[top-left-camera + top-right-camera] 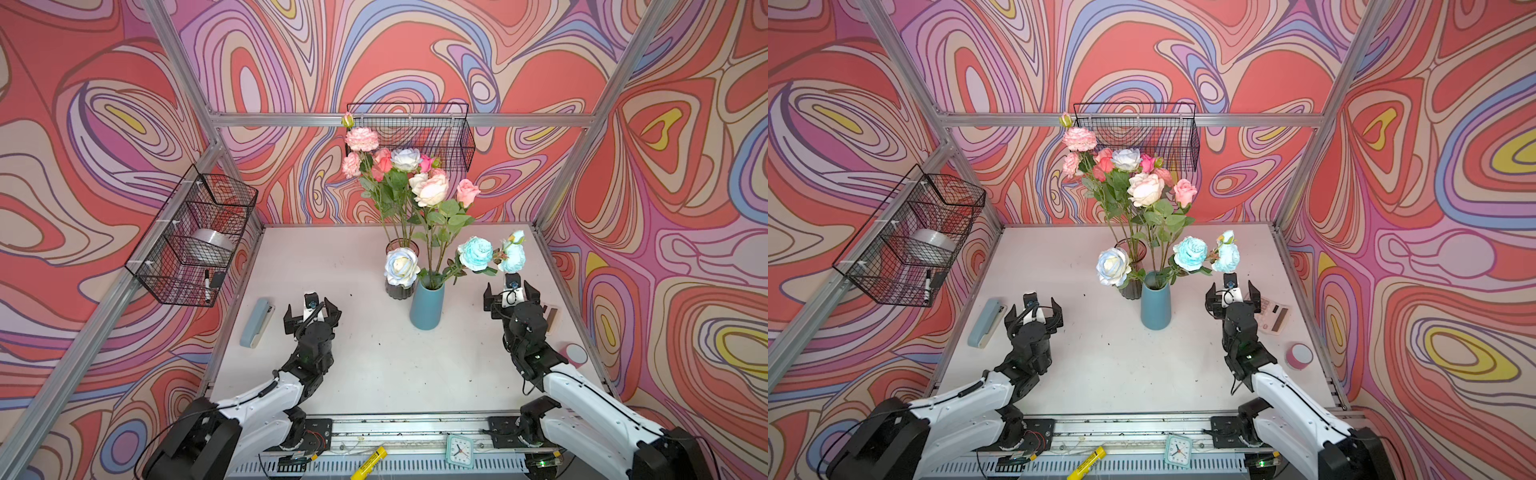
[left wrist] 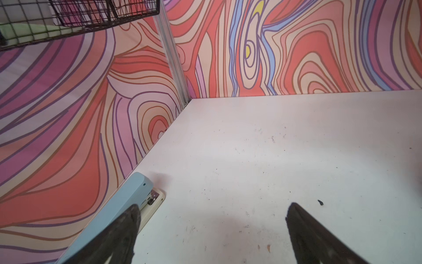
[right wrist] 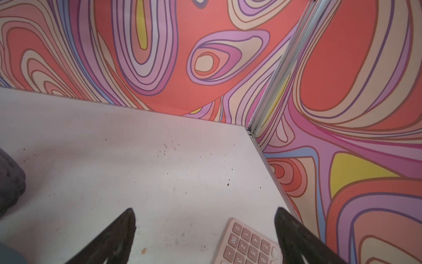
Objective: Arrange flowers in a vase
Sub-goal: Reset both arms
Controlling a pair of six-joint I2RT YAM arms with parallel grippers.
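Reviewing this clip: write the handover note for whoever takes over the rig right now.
Left claw: open, empty, near the stapler.
Right claw: open, empty, near the calculator.
Flowers: all standing in the blue vase and the dark vase behind it; none lying on the table.
Done: every visible stem is in a vase.
Left: probably only tidying the arrangement, if anything.

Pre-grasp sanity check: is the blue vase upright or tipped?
Upright. In both top views the blue vase stands on its base on the table, mouth up, with flowers rising from it.
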